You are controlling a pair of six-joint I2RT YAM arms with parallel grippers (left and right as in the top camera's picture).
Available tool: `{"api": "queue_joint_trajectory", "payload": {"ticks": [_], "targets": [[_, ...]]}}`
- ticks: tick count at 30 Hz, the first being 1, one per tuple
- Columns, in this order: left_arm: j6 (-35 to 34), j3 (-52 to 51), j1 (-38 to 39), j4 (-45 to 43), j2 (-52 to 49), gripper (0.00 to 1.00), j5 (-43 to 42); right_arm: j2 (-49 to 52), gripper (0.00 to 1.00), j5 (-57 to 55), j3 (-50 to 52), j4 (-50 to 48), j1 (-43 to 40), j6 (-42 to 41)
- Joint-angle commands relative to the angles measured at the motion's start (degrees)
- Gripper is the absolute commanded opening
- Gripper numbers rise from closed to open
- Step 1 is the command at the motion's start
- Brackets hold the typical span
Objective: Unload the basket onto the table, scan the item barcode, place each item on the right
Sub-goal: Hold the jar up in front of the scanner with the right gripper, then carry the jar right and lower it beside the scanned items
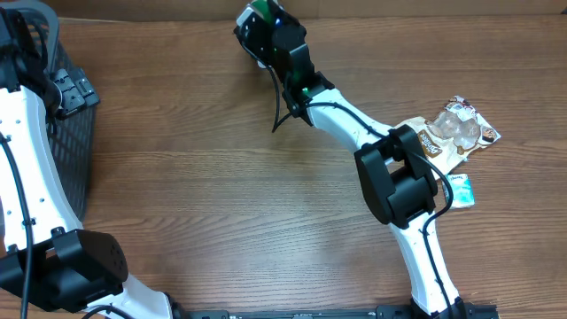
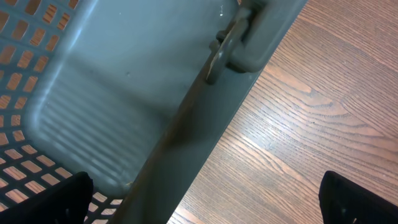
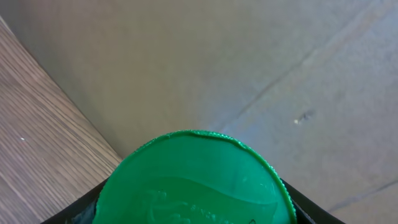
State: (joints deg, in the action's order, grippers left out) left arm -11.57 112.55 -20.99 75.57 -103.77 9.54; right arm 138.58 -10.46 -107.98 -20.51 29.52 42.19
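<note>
My right gripper reaches to the table's far edge and is shut on a container with a round green lid. In the right wrist view the green lid fills the space between the jaws, with my right gripper closed round it; the container's body and any barcode are hidden. My left gripper hangs at the left over the rim of a dark grey basket. In the left wrist view my left gripper stands wide open with nothing in it, above the basket's rim.
A brown and white snack packet and a small teal packet lie at the right, beside the right arm's elbow. The basket's handle hinge shows near the top of the left wrist view. A pale wall stands behind the table.
</note>
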Motion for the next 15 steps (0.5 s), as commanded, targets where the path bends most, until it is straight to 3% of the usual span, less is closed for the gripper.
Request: {"api": "queue_joint_trajectory", "payload": {"ticks": [1,15], "targets": [[0.7,0.0,0.8,0.1,-0.6,1.0,-0.6,1.3,0.25,0.1,-0.7,-2.0,-1.4,1.4],[0.7,0.0,0.8,0.1,-0.6,1.0,-0.6,1.7,0.25,4.4,-0.7,-2.8,-3.2,1.4]]}}
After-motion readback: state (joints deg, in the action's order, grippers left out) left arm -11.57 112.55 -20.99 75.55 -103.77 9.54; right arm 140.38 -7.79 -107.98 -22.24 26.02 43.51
